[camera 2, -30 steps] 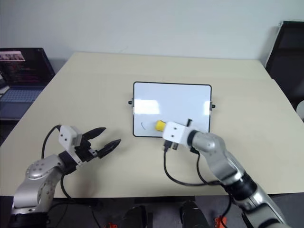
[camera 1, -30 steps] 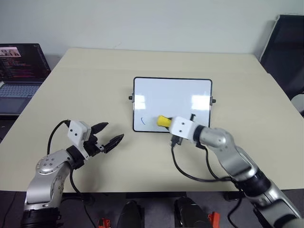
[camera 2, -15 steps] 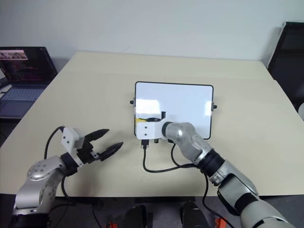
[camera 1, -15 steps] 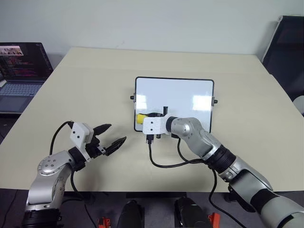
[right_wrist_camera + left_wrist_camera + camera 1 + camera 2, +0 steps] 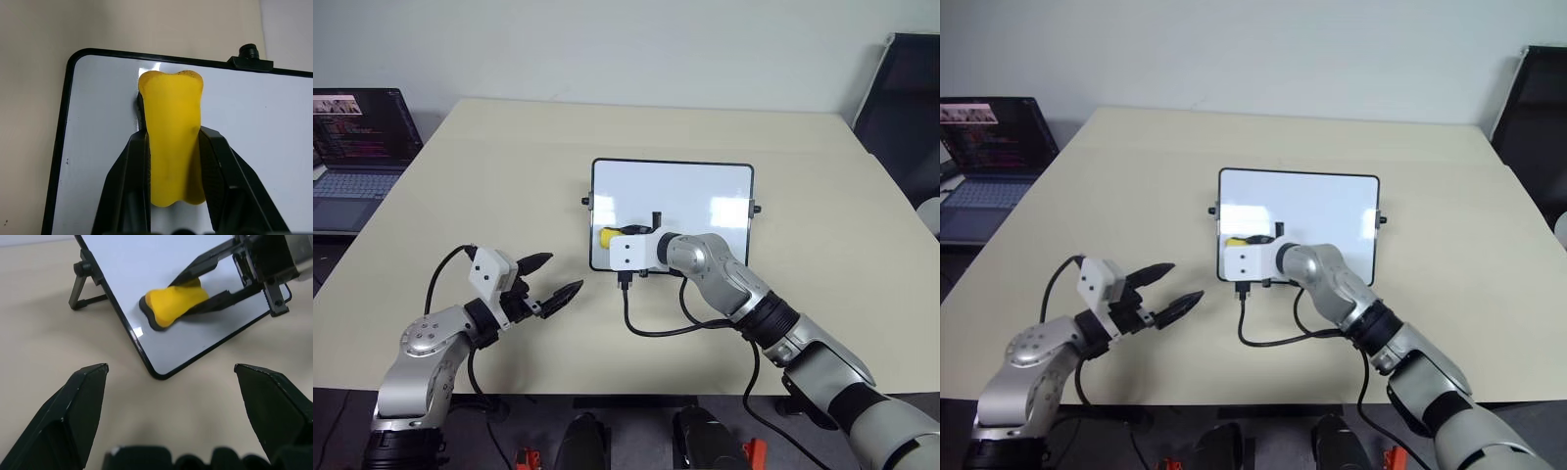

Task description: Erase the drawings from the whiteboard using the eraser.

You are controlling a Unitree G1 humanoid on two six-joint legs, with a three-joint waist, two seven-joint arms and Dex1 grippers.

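Small glossy white whiteboard [image 5: 673, 215] with thin black frame: centre of the left eye view, propped on a tan table [image 5: 509, 176]. Bright yellow rectangular eraser [image 5: 607, 237] with dark underside: near the board's lower left corner, pinched between the two black fingers of the right gripper [image 5: 617, 238]. Held flat, dark face against the white surface, presumably so that the felt side wipes. Placed over the lower left area, probably because pen strokes lie there; no dark-blue drawings discernible on the uncovered board.

Left gripper [image 5: 556, 278]: lower left of the frame, above the table, fingers spread wide apart, holding nothing, well apart from the board; moving, but clear of the wiping path.

Right wrist view: eraser squeezed narrow at its middle by the fingers [image 5: 128, 171]. Left wrist view: folding stand [image 5: 83, 284] behind the tilted board, and contact of eraser with board.
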